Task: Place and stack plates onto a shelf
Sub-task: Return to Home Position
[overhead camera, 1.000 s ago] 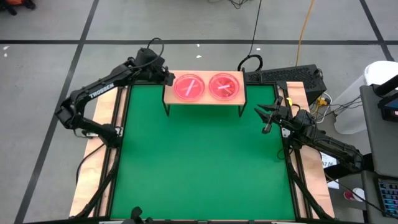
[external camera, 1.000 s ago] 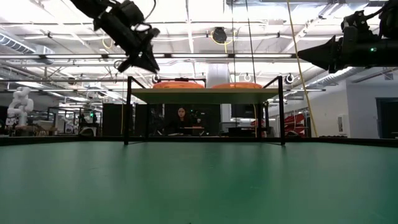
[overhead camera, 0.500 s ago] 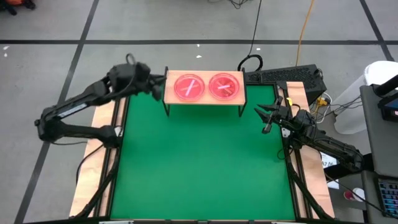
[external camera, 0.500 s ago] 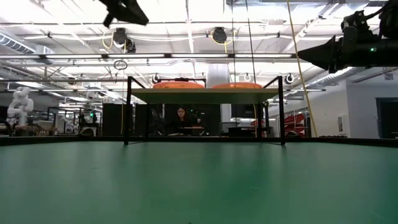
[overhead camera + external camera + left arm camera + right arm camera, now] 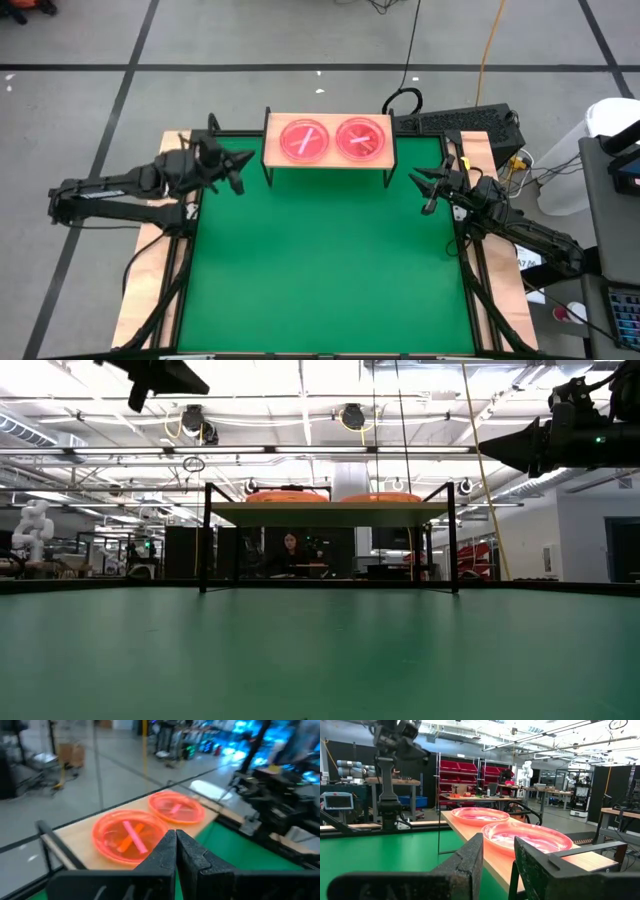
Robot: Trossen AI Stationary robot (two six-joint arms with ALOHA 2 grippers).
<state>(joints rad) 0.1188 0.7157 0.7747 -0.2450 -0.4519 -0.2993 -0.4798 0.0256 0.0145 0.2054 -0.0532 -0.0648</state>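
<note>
The left gripper [image 5: 238, 163] has drawn back from the left end of the shelf [image 5: 329, 158] to the left edge of the table [image 5: 320, 260], its fingers pressed together on nothing. The right gripper [image 5: 428, 190] waits at the right edge, fingers apart. Farther back, the plates [image 5: 303, 140] sit on the shelf in two pink-topped stacks side by side, so the stacking looks finished.
</note>
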